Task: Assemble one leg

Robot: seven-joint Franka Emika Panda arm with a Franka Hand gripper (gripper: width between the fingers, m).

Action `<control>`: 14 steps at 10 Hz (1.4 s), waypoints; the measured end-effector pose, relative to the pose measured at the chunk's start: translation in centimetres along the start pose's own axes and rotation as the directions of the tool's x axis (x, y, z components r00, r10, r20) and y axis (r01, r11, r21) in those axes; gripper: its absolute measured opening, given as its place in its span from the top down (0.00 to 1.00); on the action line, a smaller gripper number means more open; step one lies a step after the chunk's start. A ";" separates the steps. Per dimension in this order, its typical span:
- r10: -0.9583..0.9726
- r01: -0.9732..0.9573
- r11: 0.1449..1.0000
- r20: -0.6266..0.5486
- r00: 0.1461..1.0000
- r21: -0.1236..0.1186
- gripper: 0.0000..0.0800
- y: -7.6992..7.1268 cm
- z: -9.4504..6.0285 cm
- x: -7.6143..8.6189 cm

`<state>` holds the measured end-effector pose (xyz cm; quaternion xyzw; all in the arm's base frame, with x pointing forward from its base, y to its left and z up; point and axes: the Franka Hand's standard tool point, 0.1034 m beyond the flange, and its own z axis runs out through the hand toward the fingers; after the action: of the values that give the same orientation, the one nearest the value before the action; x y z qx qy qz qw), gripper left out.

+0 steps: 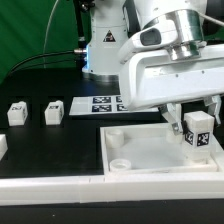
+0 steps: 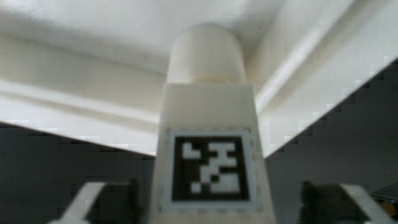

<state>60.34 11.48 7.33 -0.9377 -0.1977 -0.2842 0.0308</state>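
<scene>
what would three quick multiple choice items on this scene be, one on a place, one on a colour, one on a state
1. Where is the leg that sits between the fingers of the gripper?
A. on the bare table
B. at the corner of the tray on the exterior view's right
C. at the tray's corner on the exterior view's left

2. What colour is the table?
A. black
B. white
C. brown

3. How are the two loose legs?
A. plugged into the tray
B. stacked on each other
C. on the table, apart from each other

Key: 1 B, the tagged leg shows at that corner; 2 A, the surface around the parts is dark; 3 C, black table shows between them.
</scene>
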 end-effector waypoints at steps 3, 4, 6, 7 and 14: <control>-0.013 0.013 1.000 0.002 1.000 0.006 0.22 -0.5 -0.9 1.2; -0.016 0.016 1.000 0.001 1.000 0.005 0.20 -0.4 -1.3 1.7; -0.018 0.018 1.000 0.000 1.000 0.001 0.19 -0.1 -1.9 2.2; -0.019 0.019 1.000 -0.005 1.000 -0.001 0.19 0.0 -2.1 2.4; -0.009 0.007 1.000 0.068 0.998 0.020 0.19 0.5 -1.4 1.4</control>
<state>60.90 11.29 9.29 -0.9457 -0.2051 -0.2502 0.0319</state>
